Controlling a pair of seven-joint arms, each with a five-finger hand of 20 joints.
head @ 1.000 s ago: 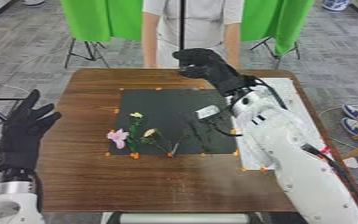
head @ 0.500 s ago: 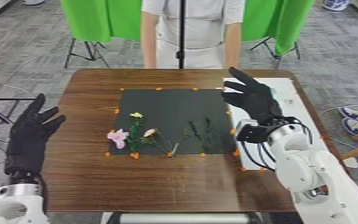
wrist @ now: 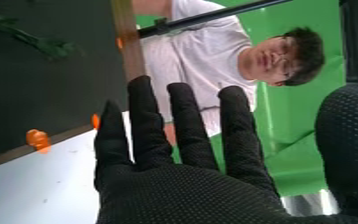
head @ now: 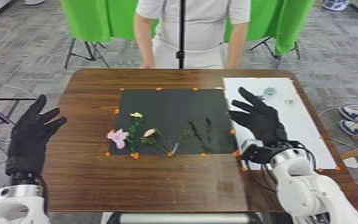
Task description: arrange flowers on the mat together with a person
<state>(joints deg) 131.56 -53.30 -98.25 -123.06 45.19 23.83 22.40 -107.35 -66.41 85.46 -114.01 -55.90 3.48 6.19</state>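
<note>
Head view: from above the table point(head: 140, 185), facing forward and down, spanning its whole top. Right wrist view: close at the right hand point(head: 262, 124), turned sideways, facing green cloth point(head: 278, 25). Shared: cloth and mat point(head: 165, 110), apparently its right part.

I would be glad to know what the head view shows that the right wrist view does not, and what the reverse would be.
Head view: the pink flower, the yellow flower and the pale bud on the mat, plus the left hand.

Right wrist view: the fine texture of the glove fabric, up close.

Both: the right hand with its fingers extended, the dark mat, the white sheet, greenery and orange marks.
</note>
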